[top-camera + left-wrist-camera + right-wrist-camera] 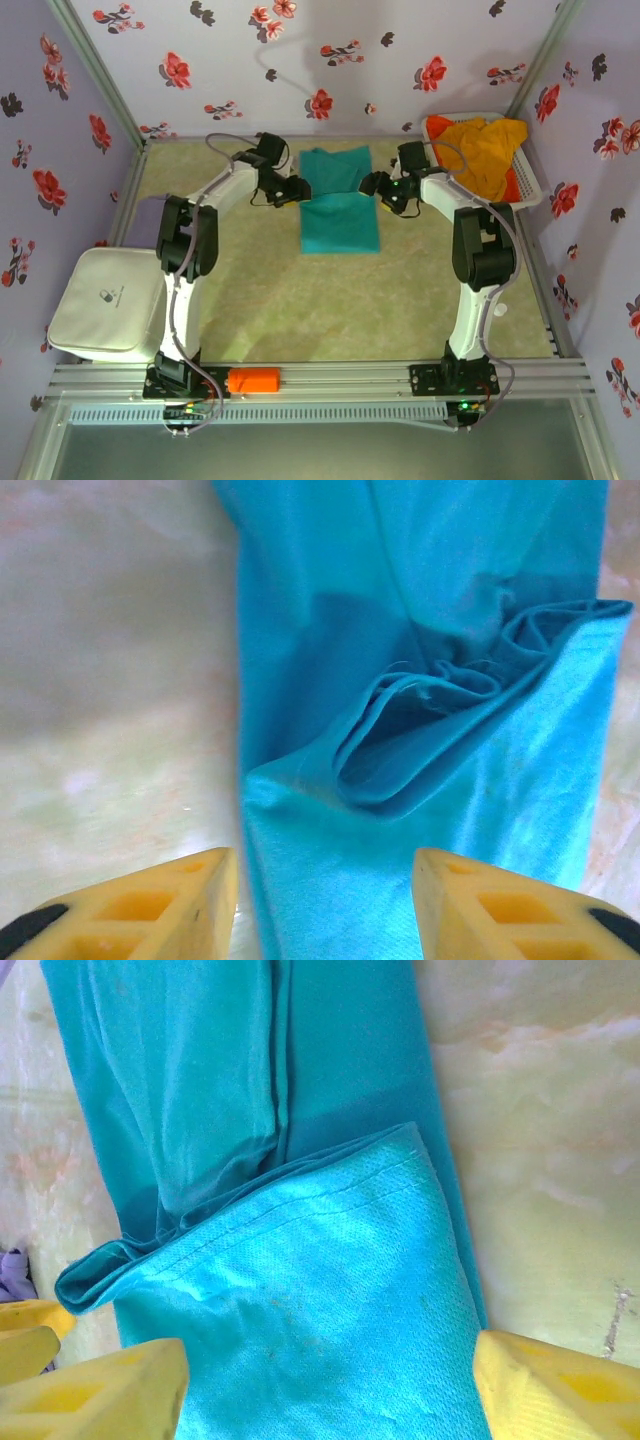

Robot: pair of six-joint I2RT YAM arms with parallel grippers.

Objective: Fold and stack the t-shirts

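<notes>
Far to the left of the teal short-sleeved cloth t-shirt [338, 212], at the edge of the desk [260, 290]: a white rectangular soft case [105, 315], lying flat and well apart from the shirt.

Nearer the arm bases than the shirt and slightly to its left: a small orange plastic block [255, 380] on the metal rail [340, 378].

Just beside the shirt's left edge, about halfway along its length: the left hand [296, 190]. Yellow fingers [150, 905] spread apart, pinching nothing, teal cloth lying flat beneath the gap.

The shirt itself flat on the pale green marbled desk, midway between the two hands. Folded into a narrow band running away from the arms. Near half covered by a lighter, doubled-over layer with a stitched hem. Loose rumpled folds bunched where that layer meets the band.

Just beside the shirt's right edge, opposite the left hand: the right hand [373, 186]. Yellow fingers [560, 1385] spread wide, gripping nothing, the hemmed layer spanning the gap beneath them.

In the right wrist view, a scrap of pale lavender cloth [10, 1275] peeking out beside the shirt's edge; too little visible to tell more.

Beyond the shirt and to its right, against the flowered wall: a white slatted plastic basket [532, 190]. Orange-yellow cloth t-shirts [485, 145] heaped inside, well apart from the teal shirt.
</notes>
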